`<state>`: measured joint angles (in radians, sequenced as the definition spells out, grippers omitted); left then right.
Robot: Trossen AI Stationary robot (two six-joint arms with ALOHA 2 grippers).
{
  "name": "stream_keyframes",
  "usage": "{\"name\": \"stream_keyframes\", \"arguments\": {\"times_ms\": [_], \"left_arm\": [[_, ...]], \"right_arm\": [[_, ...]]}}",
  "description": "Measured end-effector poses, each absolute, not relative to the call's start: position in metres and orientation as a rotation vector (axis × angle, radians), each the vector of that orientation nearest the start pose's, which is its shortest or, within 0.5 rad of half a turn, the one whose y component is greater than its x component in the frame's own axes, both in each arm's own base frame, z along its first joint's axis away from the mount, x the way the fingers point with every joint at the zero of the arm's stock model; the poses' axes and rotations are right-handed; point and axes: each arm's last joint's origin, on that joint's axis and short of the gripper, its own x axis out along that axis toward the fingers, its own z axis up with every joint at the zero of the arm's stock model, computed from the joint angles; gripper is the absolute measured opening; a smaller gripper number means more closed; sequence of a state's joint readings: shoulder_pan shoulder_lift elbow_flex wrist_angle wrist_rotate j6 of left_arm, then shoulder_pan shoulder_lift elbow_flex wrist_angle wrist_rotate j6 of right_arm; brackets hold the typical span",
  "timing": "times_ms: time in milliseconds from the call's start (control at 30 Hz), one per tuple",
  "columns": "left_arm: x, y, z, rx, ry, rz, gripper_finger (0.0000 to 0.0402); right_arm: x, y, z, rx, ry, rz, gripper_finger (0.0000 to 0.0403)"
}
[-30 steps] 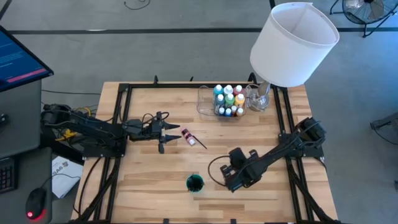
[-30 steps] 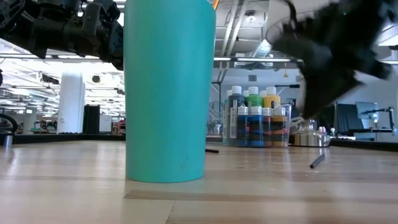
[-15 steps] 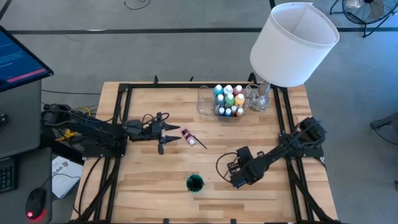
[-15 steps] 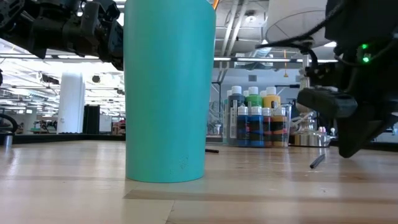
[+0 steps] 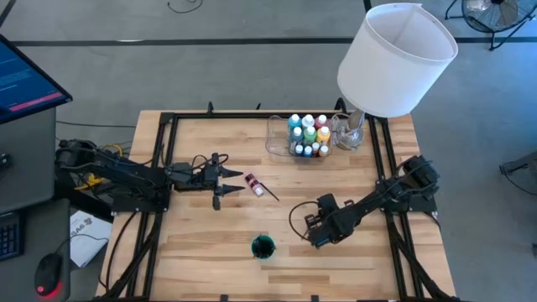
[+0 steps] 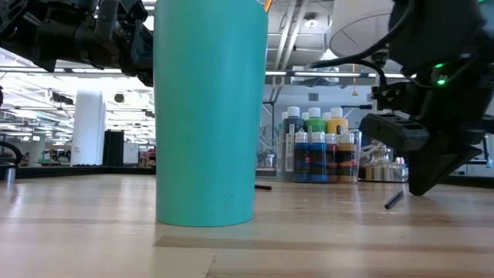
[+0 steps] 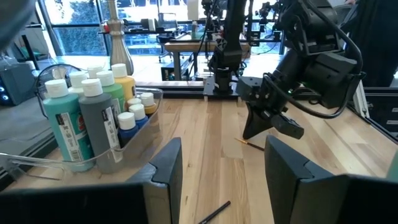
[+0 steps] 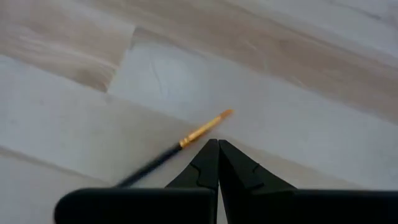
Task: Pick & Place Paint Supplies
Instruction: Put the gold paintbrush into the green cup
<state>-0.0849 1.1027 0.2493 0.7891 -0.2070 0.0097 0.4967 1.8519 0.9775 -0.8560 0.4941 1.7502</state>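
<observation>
A thin dark-handled brush [image 8: 168, 152] with a gold ferrule lies flat on the wooden table; it also shows in the low view as brush [image 6: 394, 199]. My right gripper [image 8: 217, 144] is shut, slanting down, its tips right beside that brush. A small pink bottle [image 5: 252, 181] lies on its side with a second brush [image 5: 268, 192] next to it. Just left of them my left gripper [image 5: 225, 181] points level and is open, with nothing between its fingers [image 7: 168, 168]. Several white-capped paint bottles [image 5: 307, 134] stand in a clear tray [image 5: 275, 138]. My right gripper's shut fingertips [image 8: 214, 144] stand close beside the brush's gold ferrule [image 8: 186, 142], coming down at a slant. Whether they touch the brush I cannot tell.
A teal cup [image 5: 263, 247] stands near the table's front edge, left of my right gripper. A big white lampshade [image 5: 396, 59] stands over the far right corner beside the tray. Black rails [image 5: 159, 159] frame the table's sides.
My right gripper has come down toward the table and the brush, staying shut, and has rolled a little. The brush lies where it was.
</observation>
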Motion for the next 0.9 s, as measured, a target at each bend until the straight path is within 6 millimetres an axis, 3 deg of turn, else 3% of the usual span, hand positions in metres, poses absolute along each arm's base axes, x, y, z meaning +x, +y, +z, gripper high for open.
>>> {"name": "stream_keyframes", "arguments": {"times_ms": [567, 900], "left_arm": [[0.203, -0.011, 0.187, 0.020, 0.068, 0.122, 0.0121], [0.203, -0.011, 0.187, 0.020, 0.069, 0.122, 0.0121]], "right_arm": [[0.279, 0.105, 0.114, 0.558, 0.875, -1.042, 0.0000], [0.278, 0.112, 0.119, 0.498, 0.784, -1.046, 0.0000]]}}
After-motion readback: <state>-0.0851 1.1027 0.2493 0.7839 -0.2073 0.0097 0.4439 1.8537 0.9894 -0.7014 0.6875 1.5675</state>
